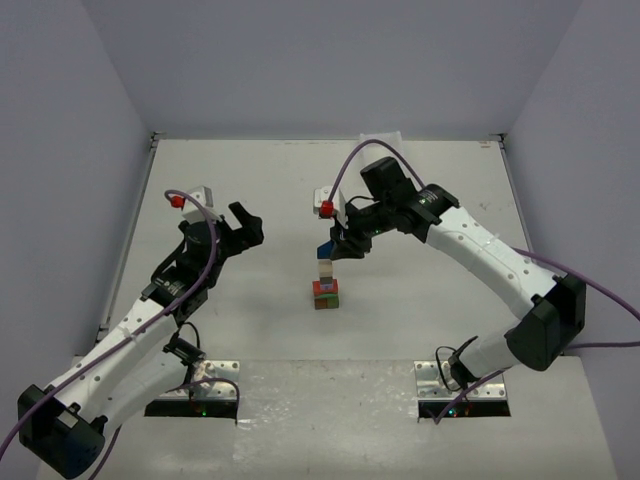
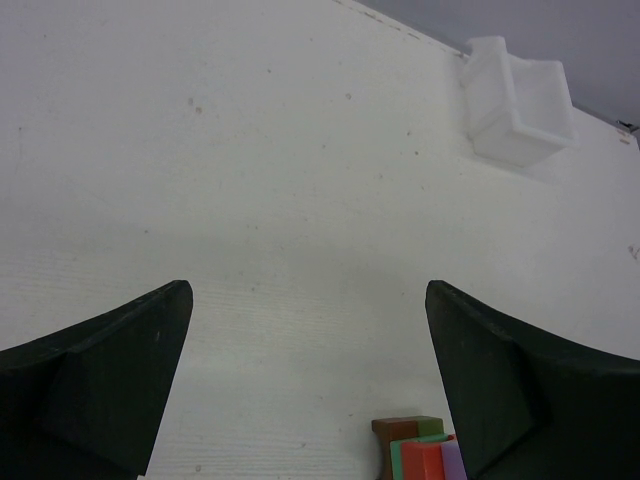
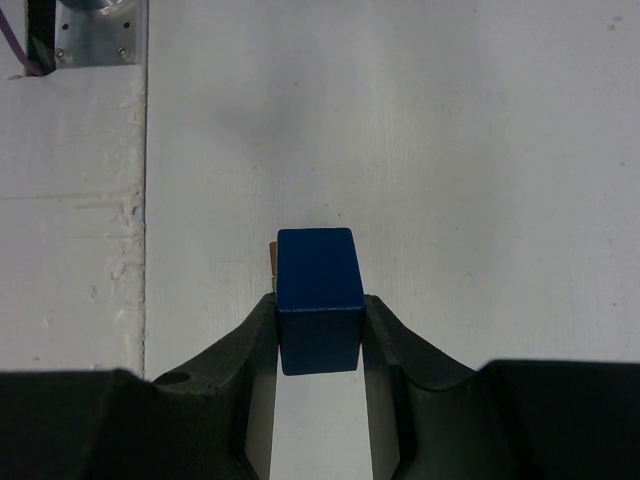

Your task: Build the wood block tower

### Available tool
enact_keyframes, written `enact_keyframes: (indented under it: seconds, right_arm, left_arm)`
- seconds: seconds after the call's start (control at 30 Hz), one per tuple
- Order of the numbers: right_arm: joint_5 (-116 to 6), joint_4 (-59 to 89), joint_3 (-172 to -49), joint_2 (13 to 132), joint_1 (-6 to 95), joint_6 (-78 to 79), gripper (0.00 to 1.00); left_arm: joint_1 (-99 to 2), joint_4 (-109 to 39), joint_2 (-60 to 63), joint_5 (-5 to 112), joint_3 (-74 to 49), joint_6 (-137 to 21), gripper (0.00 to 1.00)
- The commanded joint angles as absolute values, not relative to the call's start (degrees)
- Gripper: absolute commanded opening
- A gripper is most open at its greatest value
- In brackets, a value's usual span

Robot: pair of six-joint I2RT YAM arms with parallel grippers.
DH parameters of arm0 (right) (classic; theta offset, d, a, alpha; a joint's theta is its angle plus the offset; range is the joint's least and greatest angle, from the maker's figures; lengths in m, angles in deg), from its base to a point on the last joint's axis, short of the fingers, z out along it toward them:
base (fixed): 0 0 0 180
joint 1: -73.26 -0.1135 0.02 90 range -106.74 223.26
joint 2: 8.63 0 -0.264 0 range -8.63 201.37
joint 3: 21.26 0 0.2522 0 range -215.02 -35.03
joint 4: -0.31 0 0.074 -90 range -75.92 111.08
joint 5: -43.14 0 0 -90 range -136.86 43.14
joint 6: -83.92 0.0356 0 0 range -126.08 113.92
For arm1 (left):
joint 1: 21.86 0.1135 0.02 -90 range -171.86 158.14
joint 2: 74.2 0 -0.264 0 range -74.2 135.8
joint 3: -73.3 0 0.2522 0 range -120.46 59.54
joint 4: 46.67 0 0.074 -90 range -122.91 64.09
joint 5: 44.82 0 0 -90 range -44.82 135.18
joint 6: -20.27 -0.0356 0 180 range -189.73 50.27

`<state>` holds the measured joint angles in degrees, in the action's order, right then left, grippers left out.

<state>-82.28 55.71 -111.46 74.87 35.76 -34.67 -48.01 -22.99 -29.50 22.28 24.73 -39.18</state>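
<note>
The tower [image 1: 326, 285] stands mid-table: green, brown and red-orange wood blocks at the base, a beige piece above them. A dark blue block [image 1: 326, 250] is at its top, and my right gripper [image 1: 338, 246] is shut on it. In the right wrist view the blue block [image 3: 318, 295] sits clamped between both fingers of that gripper [image 3: 320, 305], with a sliver of the stack [image 3: 271, 258] peeking out beside it. My left gripper [image 1: 245, 225] hangs open to the left of the tower. The left wrist view has its jaws [image 2: 308, 300] wide apart, with brown, green, red-orange and purple blocks [image 2: 420, 452] low between them.
A white plastic tray [image 2: 515, 100] sits at the far edge of the table [image 1: 380, 137]. A metal base plate [image 3: 95, 30] shows at the near table edge in the right wrist view. Grey walls close in the table on three sides.
</note>
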Motion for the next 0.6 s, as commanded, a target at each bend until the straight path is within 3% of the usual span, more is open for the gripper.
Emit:
enact_keyframes:
  seconds: [0.0, 0.57]
  right_arm:
    - [-83.8, 54.6, -110.9, 74.6, 34.6, -37.7, 0.26]
    - [-83.3, 52.3, -108.4, 76.5, 33.0, -40.8, 0.3]
  left_arm:
    - [-47.7, -24.4, -30.7, 22.8, 24.8, -39.7, 1.0]
    - [-47.6, -24.5, -30.6, 22.7, 25.3, -40.0, 1.0]
